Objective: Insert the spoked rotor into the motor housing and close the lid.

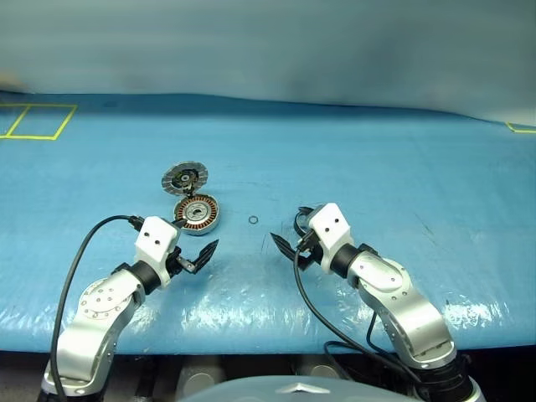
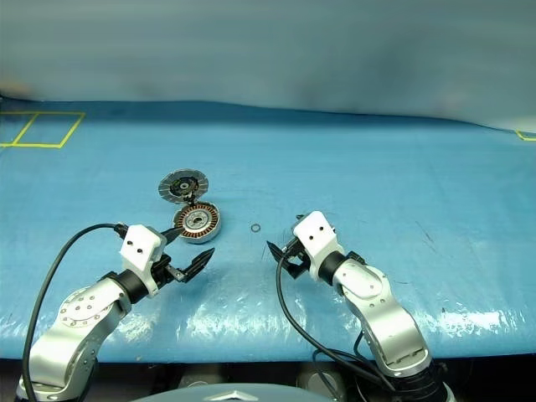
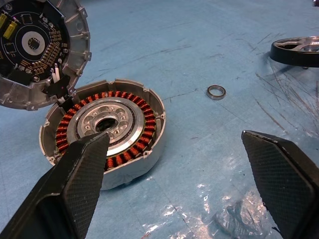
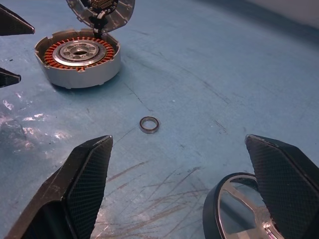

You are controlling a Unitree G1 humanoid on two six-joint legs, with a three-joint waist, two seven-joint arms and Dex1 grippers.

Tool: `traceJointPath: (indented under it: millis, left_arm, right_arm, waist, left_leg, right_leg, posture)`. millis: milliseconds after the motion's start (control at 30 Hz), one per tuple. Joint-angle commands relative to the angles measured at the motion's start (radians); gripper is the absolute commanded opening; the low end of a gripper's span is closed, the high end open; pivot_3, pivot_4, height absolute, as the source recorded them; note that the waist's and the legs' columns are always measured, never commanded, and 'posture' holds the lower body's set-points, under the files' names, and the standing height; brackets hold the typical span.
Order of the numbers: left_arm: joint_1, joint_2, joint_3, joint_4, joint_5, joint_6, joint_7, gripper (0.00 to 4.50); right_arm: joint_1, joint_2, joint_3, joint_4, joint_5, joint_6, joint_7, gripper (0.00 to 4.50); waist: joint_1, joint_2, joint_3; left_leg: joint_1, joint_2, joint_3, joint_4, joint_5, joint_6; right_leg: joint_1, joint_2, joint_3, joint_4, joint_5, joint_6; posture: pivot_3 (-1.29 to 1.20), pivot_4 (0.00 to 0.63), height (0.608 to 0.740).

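The dark spoked metal rotor [image 4: 246, 209] lay on the blue worktop [image 1: 377, 159], beneath the right claw [image 1: 287, 249], whose fingers were spread. At about ten o'clock stood the silvery copper-wound motor housing [image 1: 198, 214], the grey toothed lid [image 1: 185, 178] touching it behind. The left claw [image 1: 197, 255], also spread, hovered near the housing. A small ring [image 1: 252, 220] lay between.

You're looking at a robot test bench — a wide table under a blue plastic sheet [image 1: 352, 159], yellow tape squares [image 1: 38, 121] marked at its far corner, loose motor parts [image 1: 198, 213] laid out — lab or workshop.
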Motion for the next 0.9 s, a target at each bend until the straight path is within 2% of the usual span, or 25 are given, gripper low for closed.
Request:
traceJointPath:
  millis: [33, 700, 833, 900]
  left_arm:
    - [-0.001, -0.005, 0.004, -0.034, -0.002, -0.018, -0.001, 4.50]
    - [-0.002, -0.008, 0.010, -0.024, 0.004, -0.031, -0.002, 4.50]
    - [-0.002, -0.011, 0.011, -0.020, 0.006, -0.034, 0.002, 4.50]
    - [0.011, -0.024, 0.024, -0.020, 0.006, -0.059, 0.010, 4.50]
  right_arm:
    - [-0.017, -0.008, -0.009, -0.024, -0.002, -0.011, 0.004, 4.47]
    - [-0.030, -0.022, 0.004, -0.015, -0.005, -0.014, 0.018, 4.47]
    - [-0.082, -0.065, 0.032, 0.002, -0.014, -0.013, 0.068, 4.47]
    - [-0.161, -0.107, 0.077, 0.029, -0.032, -0.008, 0.125, 4.47]
  waist:
    - [0.000, 0.000, 0.000]
    - [0.000, 0.000, 0.000]
    - [-0.001, 0.000, 0.000]
    - [-0.003, 0.000, 0.000]
  left_leg:
    - [0.000, 0.000, 0.000, 0.000, 0.000, 0.000]
    - [0.000, 0.000, 0.000, 0.000, 0.000, 0.000]
    - [0.000, 0.000, 0.000, 0.000, 0.000, 0.000]
    - [0.000, 0.000, 0.000, 0.000, 0.000, 0.000]
  right_leg:
    - [0.000, 0.000, 0.000, 0.000, 0.000, 0.000]
    - [0.000, 0.000, 0.000, 0.000, 0.000, 0.000]
    - [0.000, 0.000, 0.000, 0.000, 0.000, 0.000]
    - [0.001, 0.000, 0.000, 0.000, 0.000, 0.000]
  posture:
    - [0.00, 0.150, 0.740]
    - [0.00, 0.150, 0.740]
    - [0.00, 0.150, 0.740]
    - [0.00, 0.150, 0.740]
